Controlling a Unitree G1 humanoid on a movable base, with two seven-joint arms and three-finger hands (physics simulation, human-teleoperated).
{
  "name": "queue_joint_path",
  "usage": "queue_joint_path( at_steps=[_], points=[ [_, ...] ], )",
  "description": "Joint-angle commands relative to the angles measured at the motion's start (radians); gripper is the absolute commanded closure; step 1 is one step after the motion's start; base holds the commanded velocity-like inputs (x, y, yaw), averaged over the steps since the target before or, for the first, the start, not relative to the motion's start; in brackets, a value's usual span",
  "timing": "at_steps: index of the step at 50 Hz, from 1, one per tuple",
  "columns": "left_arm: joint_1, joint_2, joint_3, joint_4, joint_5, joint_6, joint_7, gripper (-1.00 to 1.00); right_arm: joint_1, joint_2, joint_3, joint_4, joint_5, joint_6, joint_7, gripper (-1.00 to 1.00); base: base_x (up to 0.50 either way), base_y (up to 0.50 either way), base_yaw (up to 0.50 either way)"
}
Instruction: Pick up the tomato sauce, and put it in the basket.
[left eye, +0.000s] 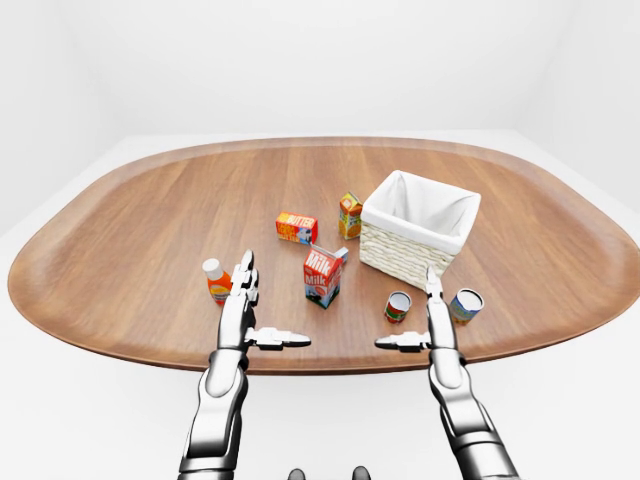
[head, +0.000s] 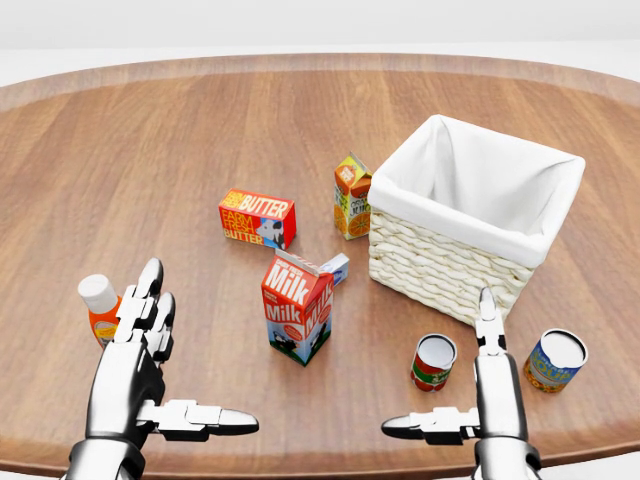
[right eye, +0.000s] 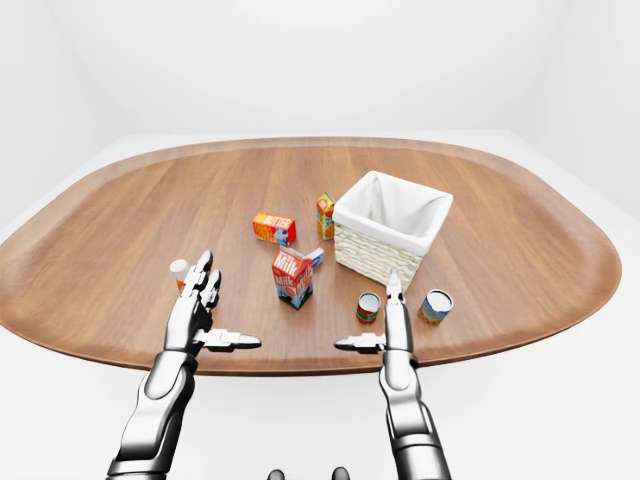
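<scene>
Sauce can (head: 432, 362) lower right of head view, just left of right hand (head: 487, 398); basket (head: 470, 225) above. Both hands splayed, empty; left hand (head: 135, 375) lower left. Risks: grabbing blue can (head: 556, 361) instead, or tipping the sauce.

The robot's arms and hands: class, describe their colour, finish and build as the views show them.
Both the left hand and right hand are white with black joints and finger parts. Each has five segmented, tapering fingers, counting the thumb. The forearms are rounded white shells; no cables, markings or sleeves show.
</scene>
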Motion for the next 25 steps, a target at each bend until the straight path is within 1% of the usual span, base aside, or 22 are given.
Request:
queue_joint_path(
  at_steps=[1,4,5,6,9,11,14,15,16,20,22,24,25],
  points=[
    [0.003,0.0,0.0,-0.006,-0.002,0.002,-0.002,-1.0,-0.06,-0.019,-0.005,0.171,-0.031,0.0,-0.055,-1.0,0.0,0.0,0.0],
    [0.0,0.0,0.001,0.001,-0.003,-0.001,-0.002,-1.0,-0.061,-0.022,-0.003,0.181,-0.032,0.0,-0.059,-1.0,0.2,0.0,0.0],
    [0.0,0.0,0.001,-0.003,-0.003,0.002,-0.002,-1.0,-0.062,-0.02,-0.004,0.192,-0.012,0.0,-0.036,-1.0,0.5,0.0,0.0],
    [0.003,0.0,0.0,-0.016,-0.004,0.011,-0.002,-1.0,-0.067,-0.023,-0.002,0.208,-0.026,0.0,-0.05,-1.0,0.5,0.0,0.0],
    [0.001,0.0,0.001,-0.005,-0.005,0.002,-0.003,-1.0,-0.09,-0.027,-0.004,0.267,-0.03,0.0,-0.068,-1.0,0.5,0.0,0.0],
    [0.003,0.0,0.001,-0.014,-0.005,0.009,-0.003,-1.0,-0.11,-0.031,-0.006,0.315,-0.031,0.0,-0.083,-1.0,0.37,0.0,0.0],
    [0.001,0.0,0.002,-0.007,-0.006,0.004,-0.004,-1.0,-0.133,-0.035,-0.007,0.389,-0.015,0.0,-0.086,-1.0,0.0,0.0,0.0],
    [0.002,0.0,0.002,-0.012,-0.007,0.007,-0.004,-1.0,-0.139,-0.038,-0.004,0.405,-0.018,0.0,-0.092,-1.0,0.0,0.0,0.0],
    [0.001,0.0,0.002,-0.007,-0.007,0.004,-0.004,-1.0,-0.141,-0.038,-0.002,0.409,-0.016,0.0,-0.089,-1.0,0.0,0.0,0.0],
    [0.003,0.0,0.001,-0.009,-0.007,0.003,-0.006,-1.0,-0.152,-0.042,-0.005,0.433,-0.012,0.0,-0.098,-1.0,0.0,0.0,0.0],
    [0.003,0.0,0.002,-0.017,-0.009,0.01,-0.006,-1.0,-0.17,-0.047,-0.007,0.481,-0.01,0.0,-0.108,-1.0,0.0,0.0,0.0],
    [0.003,0.0,0.003,-0.01,-0.01,0.003,-0.006,-1.0,-0.18,-0.049,-0.007,0.503,-0.004,0.0,-0.11,-1.0,0.0,0.0,0.0],
    [0.004,0.0,0.002,-0.014,-0.009,0.006,-0.006,-1.0,-0.18,-0.049,-0.007,0.502,-0.003,0.0,-0.111,-1.0,0.0,0.0,0.0]
  ],
)
